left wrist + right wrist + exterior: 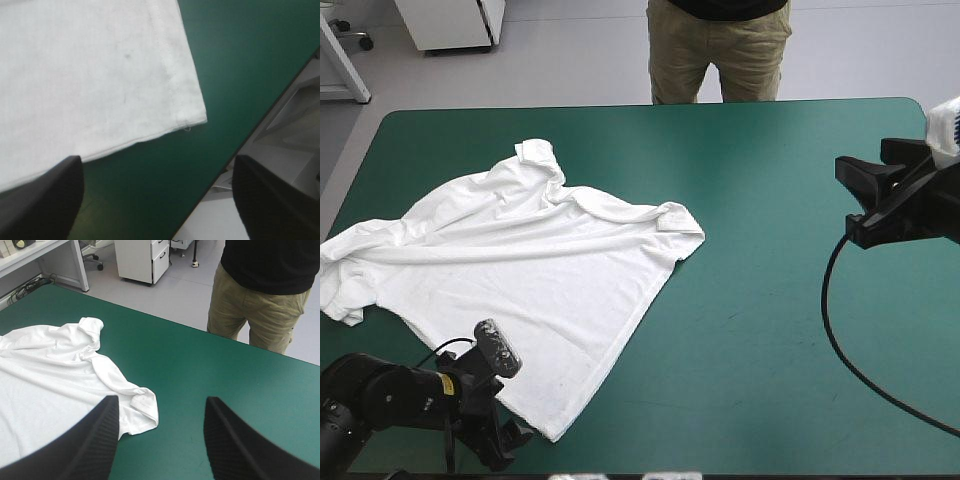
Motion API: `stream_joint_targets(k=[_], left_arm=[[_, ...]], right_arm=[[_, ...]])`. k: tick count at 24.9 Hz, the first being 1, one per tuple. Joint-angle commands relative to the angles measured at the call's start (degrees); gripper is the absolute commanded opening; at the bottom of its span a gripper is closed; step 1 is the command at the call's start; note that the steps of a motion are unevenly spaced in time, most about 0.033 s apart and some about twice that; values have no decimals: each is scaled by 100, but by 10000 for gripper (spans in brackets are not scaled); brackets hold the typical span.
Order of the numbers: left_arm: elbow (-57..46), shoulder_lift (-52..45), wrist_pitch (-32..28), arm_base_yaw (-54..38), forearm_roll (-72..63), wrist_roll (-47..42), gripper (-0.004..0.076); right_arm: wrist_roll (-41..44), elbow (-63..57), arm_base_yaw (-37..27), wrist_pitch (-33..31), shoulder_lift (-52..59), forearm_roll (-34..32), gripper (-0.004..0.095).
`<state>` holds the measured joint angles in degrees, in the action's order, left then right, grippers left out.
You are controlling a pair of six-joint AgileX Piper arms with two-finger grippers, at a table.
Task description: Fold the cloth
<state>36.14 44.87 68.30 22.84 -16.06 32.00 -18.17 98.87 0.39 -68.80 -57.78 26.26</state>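
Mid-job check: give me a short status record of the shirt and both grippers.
T-shirt: spread out, wrinkled, on the left half of the table
Left gripper: fingers open, at the near hem corner, not gripping
Right gripper: fingers open, at the table's right side, apart from the T-shirt
Folds made: none visible

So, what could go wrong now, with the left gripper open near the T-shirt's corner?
The hem corner lies flat at the edge of the table; the open left gripper might miss it.
The T-shirt is wrinkled, one sleeve bunched; a fold could trap creases.
The right gripper is far off, so a one-sided lift may drag it.
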Motion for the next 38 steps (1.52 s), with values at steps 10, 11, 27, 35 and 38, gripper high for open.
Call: stream_joint_targets(k=[10, 11, 27, 35, 38], left_arm=[[21, 1402, -583, 986, -114, 876, 580], [21, 1502, -624, 1102, -131, 876, 580], [-172, 3143, -1258, 1721, 458, -635, -3], [112, 2974, -1485, 1710, 330, -1142, -9], [658, 2692, -1301, 1699, 1007, -1749, -9]], right_arm=[[-24, 132, -43, 419, -178, 116, 495], [-24, 132, -43, 419, -209, 116, 495], [-178, 132, -43, 407, -221, 137, 495], [-204, 132, -43, 352, -221, 221, 495], [-204, 132, -43, 213, -221, 221, 495]])
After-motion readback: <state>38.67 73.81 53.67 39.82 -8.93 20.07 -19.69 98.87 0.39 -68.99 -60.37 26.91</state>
